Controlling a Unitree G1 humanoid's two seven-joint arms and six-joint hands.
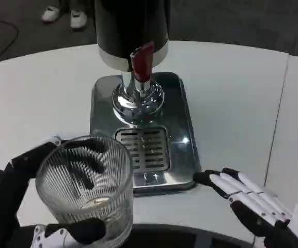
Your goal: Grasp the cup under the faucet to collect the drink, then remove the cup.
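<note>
The left robot hand is gripping the ribbed cup just short of the drip tray; the right robot hand is held open in the air. Next, I'd say, the cup needs carrying under the faucet.

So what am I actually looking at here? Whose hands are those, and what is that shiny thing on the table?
You are seeing through a camera on a humanoid robot's head, looking down at its white table. The black and white fingers belong to the robot. Its left hand holds a ribbed clear glass cup, near the camera. Its right hand is held open in the air beside a shiny metal drip tray. On that tray stands a drink dispenser with a red tap handle above a slotted drain grate. The cup is not under the tap.
</note>
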